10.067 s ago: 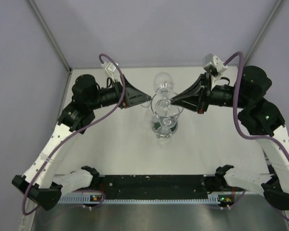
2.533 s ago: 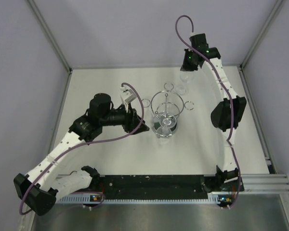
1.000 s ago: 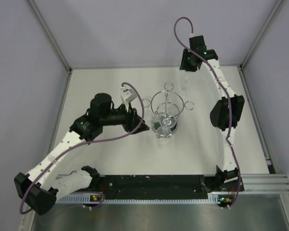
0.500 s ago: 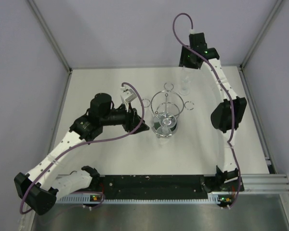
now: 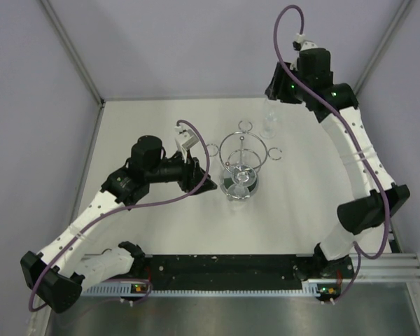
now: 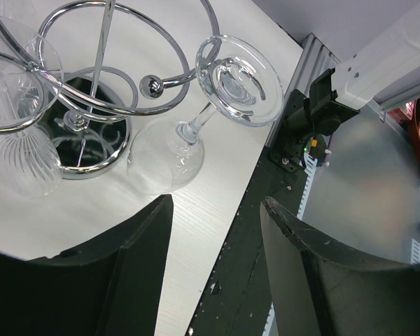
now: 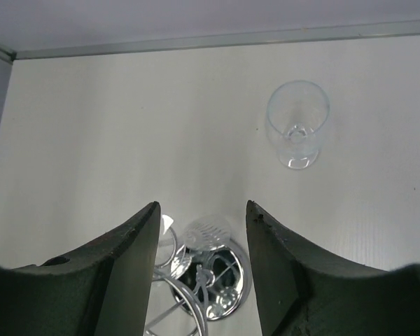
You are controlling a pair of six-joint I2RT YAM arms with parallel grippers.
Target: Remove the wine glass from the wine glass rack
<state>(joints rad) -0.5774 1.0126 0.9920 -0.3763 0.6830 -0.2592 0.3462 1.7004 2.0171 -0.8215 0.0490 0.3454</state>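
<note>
Wine glass (image 7: 297, 124) upright on worktop (image 5: 161, 231), clear of rack (image 5: 239, 183) – right claw (image 7: 202, 204) above, parted, empty. Left claw (image 6: 217, 203) parted – beside second glass (image 6: 164, 157) hanging on rack.

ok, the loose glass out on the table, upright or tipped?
Upright: the wine glass stands on its foot on the table, rim up; the right wrist view looks down into its bowl.

No legible text or labels anywhere

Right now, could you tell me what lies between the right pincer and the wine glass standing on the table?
Only bare table: in the right wrist view, nothing sits between the open right pincer and the upright wine glass.
</note>
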